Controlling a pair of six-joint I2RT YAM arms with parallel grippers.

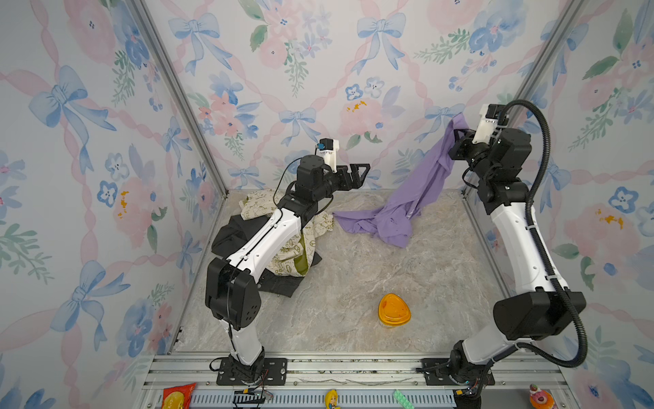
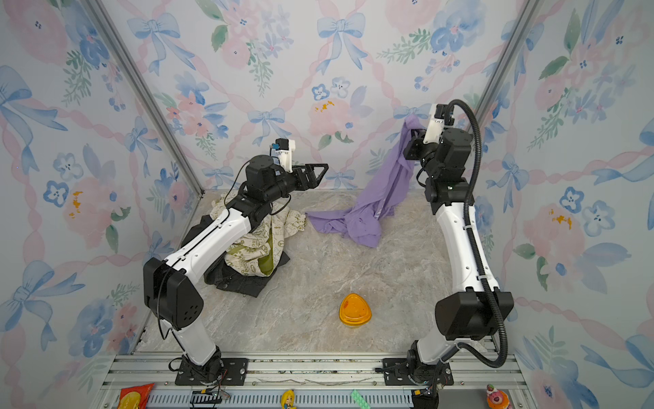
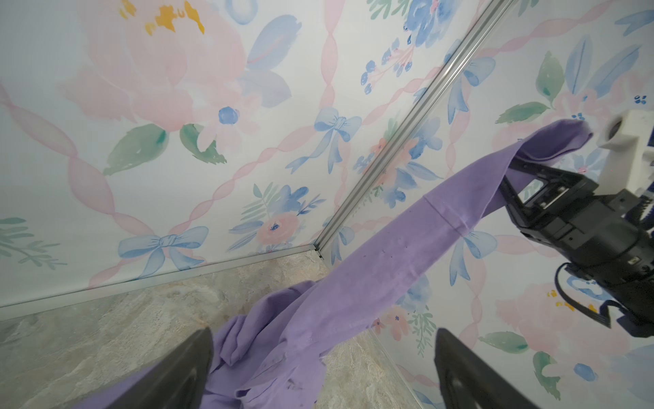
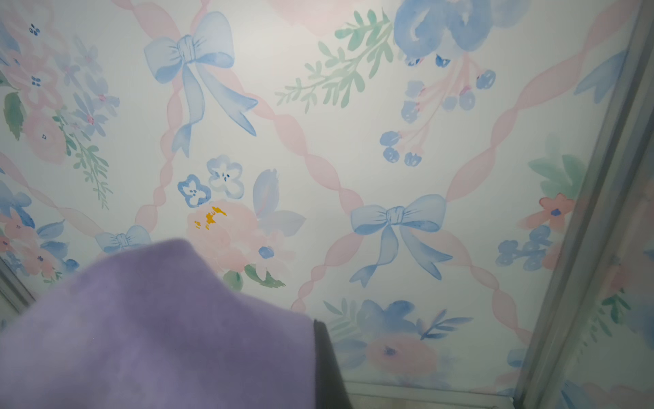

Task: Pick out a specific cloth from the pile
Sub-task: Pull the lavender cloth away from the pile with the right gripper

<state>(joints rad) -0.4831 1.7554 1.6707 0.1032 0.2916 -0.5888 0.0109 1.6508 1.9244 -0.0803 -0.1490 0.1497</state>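
The cloth point(image 1: 417, 198) point(image 2: 375, 205) is plain lavender. Its top corner hangs from my right gripper point(image 1: 456, 136) point(image 2: 412, 136), which is shut on it high near the back right corner, while its lower part trails on the marble floor. In the right wrist view the cloth point(image 4: 159, 336) covers one side beside a dark finger point(image 4: 329, 364). My left gripper point(image 1: 361, 173) point(image 2: 318, 173) is open and raised, holding nothing. In its wrist view the cloth point(image 3: 354, 283) lies beyond the spread fingers point(image 3: 184, 371). The pile point(image 1: 283, 258) point(image 2: 247, 255) of cream printed and dark garments sits under my left arm.
An orange lid point(image 1: 394, 309) point(image 2: 355, 309) lies on the floor front of centre. Floral walls close in the left, back and right sides. A metal rail point(image 1: 354, 368) with small toys runs along the front edge.
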